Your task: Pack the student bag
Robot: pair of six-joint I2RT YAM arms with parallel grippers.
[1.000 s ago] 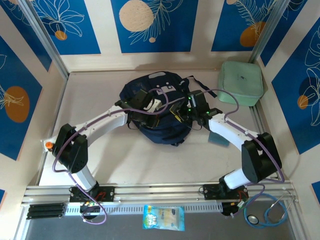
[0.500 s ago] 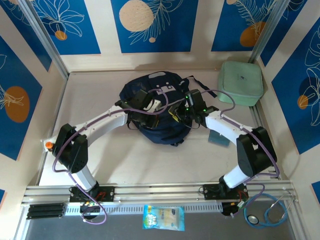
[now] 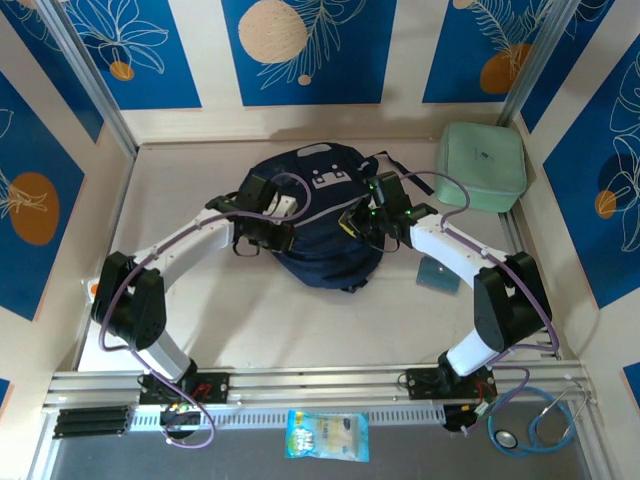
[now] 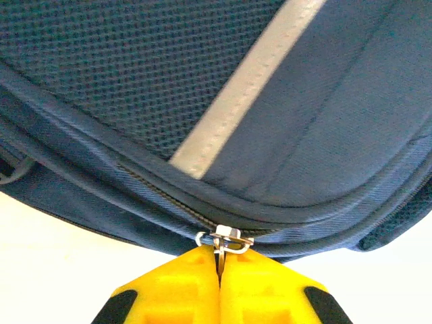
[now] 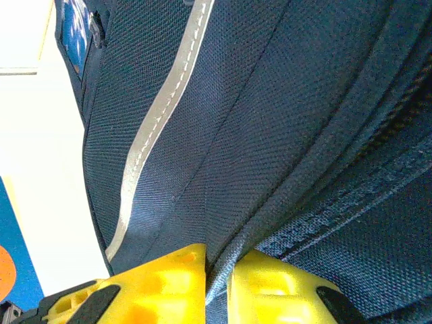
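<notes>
The navy student bag [image 3: 325, 235] lies at the table's middle, its grey-white marked pocket toward the back. My left gripper [image 3: 277, 222] is at the bag's left side, shut on the metal zipper pull [image 4: 228, 241]; the zipper track [image 4: 162, 192] runs up-left beside a grey stripe [image 4: 236, 88]. My right gripper [image 3: 357, 222] is at the bag's right side, its yellow fingers [image 5: 165, 280] shut on a fold of the bag's fabric [image 5: 236, 260]. A grey stripe [image 5: 152, 128] crosses the navy cloth there.
A pale green zip case [image 3: 481, 165] sits at the back right corner. A small teal pad [image 3: 438, 274] lies right of the bag. A snack packet [image 3: 327, 435] and a stethoscope [image 3: 530, 425] lie beyond the front rail.
My left gripper has slid left along the bag's edge, holding the zipper pull. The right gripper has closed on the fabric.
</notes>
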